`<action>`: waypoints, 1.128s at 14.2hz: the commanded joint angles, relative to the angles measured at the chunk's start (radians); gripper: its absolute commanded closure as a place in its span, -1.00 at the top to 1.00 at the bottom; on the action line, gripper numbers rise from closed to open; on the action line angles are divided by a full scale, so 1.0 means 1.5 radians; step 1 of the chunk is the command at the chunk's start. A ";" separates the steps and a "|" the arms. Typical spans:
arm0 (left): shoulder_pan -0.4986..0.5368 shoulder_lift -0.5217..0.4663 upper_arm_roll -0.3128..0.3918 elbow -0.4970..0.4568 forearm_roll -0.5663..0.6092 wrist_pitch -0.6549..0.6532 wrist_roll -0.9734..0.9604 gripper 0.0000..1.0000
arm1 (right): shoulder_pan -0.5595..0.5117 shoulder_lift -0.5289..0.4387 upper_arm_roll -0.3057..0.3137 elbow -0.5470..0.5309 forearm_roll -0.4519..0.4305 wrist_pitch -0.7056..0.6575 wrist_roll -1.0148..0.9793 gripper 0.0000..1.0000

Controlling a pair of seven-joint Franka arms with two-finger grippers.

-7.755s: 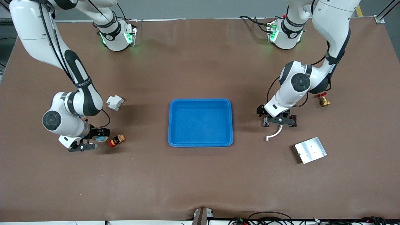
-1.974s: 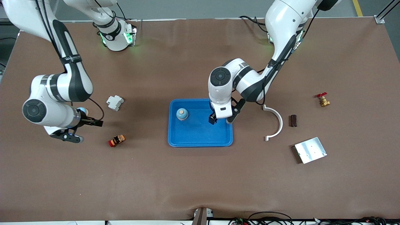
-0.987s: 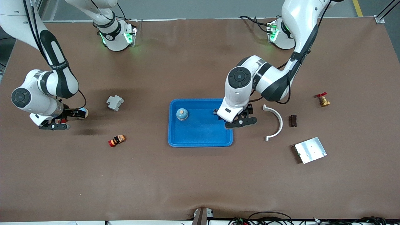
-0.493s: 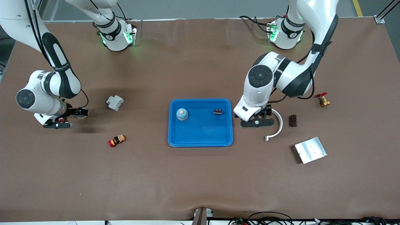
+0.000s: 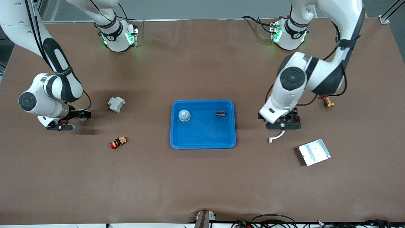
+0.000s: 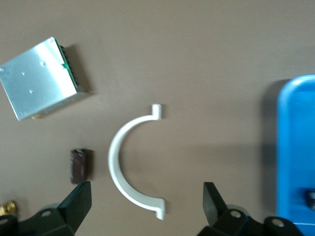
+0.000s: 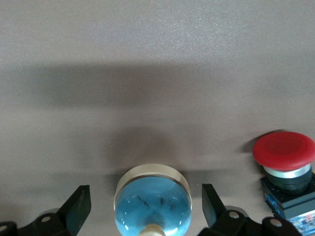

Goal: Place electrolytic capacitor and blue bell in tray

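Note:
The blue tray (image 5: 202,141) sits mid-table and shows in the left wrist view (image 6: 298,147). In it stand a blue bell (image 5: 184,115) with a tan knob and a small black capacitor part (image 5: 220,112), apart from each other. My left gripper (image 5: 282,125) is open and empty over a white curved bracket (image 6: 120,162). My right gripper (image 5: 60,127) is open over a second blue bell (image 7: 152,201) at the right arm's end, its fingers (image 7: 76,211) on either side and apart from it.
A dark brown cylinder (image 6: 80,166) lies beside the bracket. A silver plate (image 5: 314,152) and a brass valve (image 5: 327,102) lie at the left arm's end. A red push button (image 7: 284,152) stands beside the second bell. A white breaker (image 5: 116,104) and a red-orange button (image 5: 118,142) lie nearby.
My left gripper let go of the black part in the tray, moved out toward the left arm's end and now hangs over the bracket. My right gripper moved over to the second bell.

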 commanded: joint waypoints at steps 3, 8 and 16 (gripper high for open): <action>0.118 -0.037 -0.022 -0.065 -0.022 0.042 0.128 1.00 | -0.011 -0.001 0.008 -0.004 0.012 -0.006 -0.019 1.00; 0.251 -0.036 -0.086 -0.140 -0.024 0.153 0.198 1.00 | -0.010 0.006 0.007 -0.004 0.013 -0.006 -0.020 1.00; 0.276 0.030 -0.083 -0.196 -0.023 0.281 0.216 1.00 | -0.004 0.004 0.008 0.000 0.012 -0.017 -0.025 0.08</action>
